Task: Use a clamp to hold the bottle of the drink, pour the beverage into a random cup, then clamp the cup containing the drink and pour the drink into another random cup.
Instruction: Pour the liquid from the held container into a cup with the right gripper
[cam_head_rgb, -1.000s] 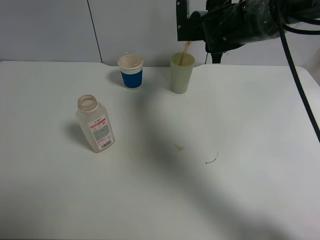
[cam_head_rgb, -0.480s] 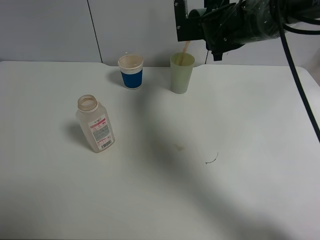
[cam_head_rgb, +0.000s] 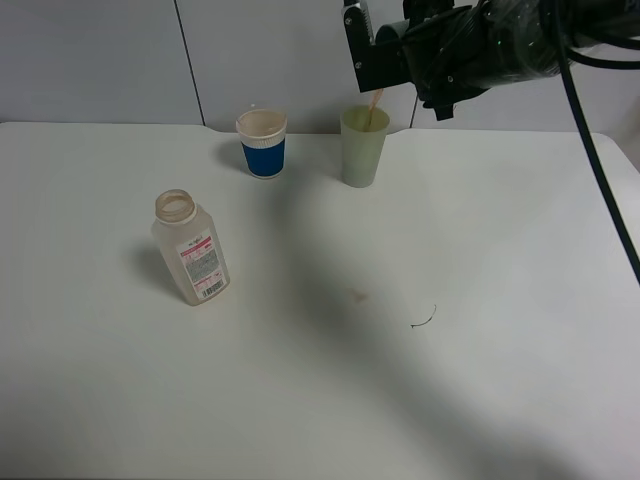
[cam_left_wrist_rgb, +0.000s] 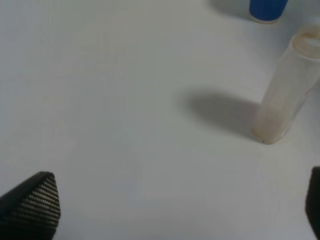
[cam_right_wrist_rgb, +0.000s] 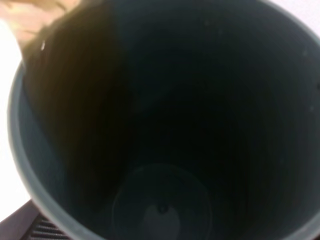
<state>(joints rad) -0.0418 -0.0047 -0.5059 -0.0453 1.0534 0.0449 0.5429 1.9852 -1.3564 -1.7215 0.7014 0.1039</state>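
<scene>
Your right arm's fingers (cam_head_rgb: 372, 60), clamped on the tipped teal cup (cam_right_wrist_rgb: 165, 125), poured brown drink (cam_head_rgb: 374, 103) into the tumbler (cam_head_rgb: 363, 146) just below them; next, you should tip it further, while left fingers (cam_left_wrist_rgb: 30, 205) stood wide.

— How was the overhead view lit?
— Evenly and brightly; the white table (cam_head_rgb: 480, 250) was nearly washed out, and soft grey shadows were cast beside the bottle (cam_head_rgb: 191, 249) and across the middle.
— And the wrist views?
— The left one was rendered soft and hazy. The right one was filled by the dark, blurred inside of the teal cup (cam_right_wrist_rgb: 165, 130), with overexposed corners.
</scene>
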